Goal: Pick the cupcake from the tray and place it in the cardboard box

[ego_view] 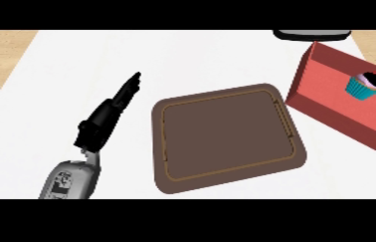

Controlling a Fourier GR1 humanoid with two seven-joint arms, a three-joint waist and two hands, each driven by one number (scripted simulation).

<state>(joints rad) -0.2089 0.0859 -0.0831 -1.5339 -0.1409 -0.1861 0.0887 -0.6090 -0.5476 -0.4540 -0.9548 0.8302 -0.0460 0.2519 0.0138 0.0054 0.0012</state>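
A cupcake point(362, 85) with a teal wrapper and pink frosting sits inside the red box point(323, 91) at the right edge. The brown tray point(224, 136) lies at the centre of the white counter with nothing on it. My left hand point(110, 111) is left of the tray, fingers straight and pointing toward the far side, holding nothing. The right hand does not show.
A dark rounded object point(311, 34) peeks in at the top right, behind the box. The white counter point(95, 61) stretches wide to the left and behind the tray, with a wooden strip at the far left.
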